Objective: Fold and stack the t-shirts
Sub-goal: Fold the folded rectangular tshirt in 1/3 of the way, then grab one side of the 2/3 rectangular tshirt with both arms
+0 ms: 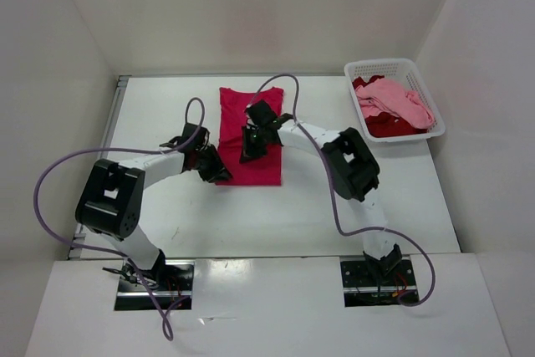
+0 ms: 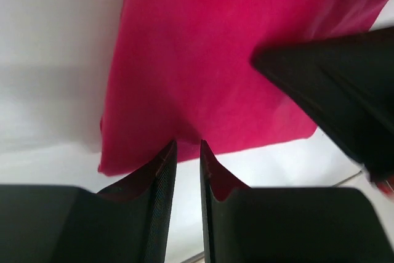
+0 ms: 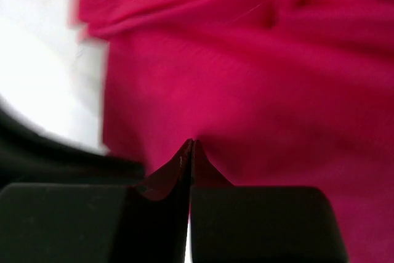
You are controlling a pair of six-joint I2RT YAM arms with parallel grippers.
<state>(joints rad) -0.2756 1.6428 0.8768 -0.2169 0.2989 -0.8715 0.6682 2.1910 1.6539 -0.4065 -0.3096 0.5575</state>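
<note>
We are holding the left end effector (image 2: 188, 143), jaws slightly apart, at the near edge of the magenta shirt (image 1: 238, 110) stretching lengthwise ahead, the right end effector (image 3: 189, 143), jaws together, over its middle.

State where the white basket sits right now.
In the top view, the white basket sits at the table's far right corner, right of the magenta t-shirt, holding the light pink t-shirt and dark red t-shirt.

Magenta t-shirt (image 1: 235, 114) lying flat mid-desk (image 1: 376, 198). Left hand (image 1: 215, 170) reaching at its near-left corner, right hand (image 1: 251, 149) over its middle. Basket (image 1: 393, 66) far right holding light pink t-shirt (image 1: 398, 99) over dark red t-shirt (image 1: 385, 127).
</note>
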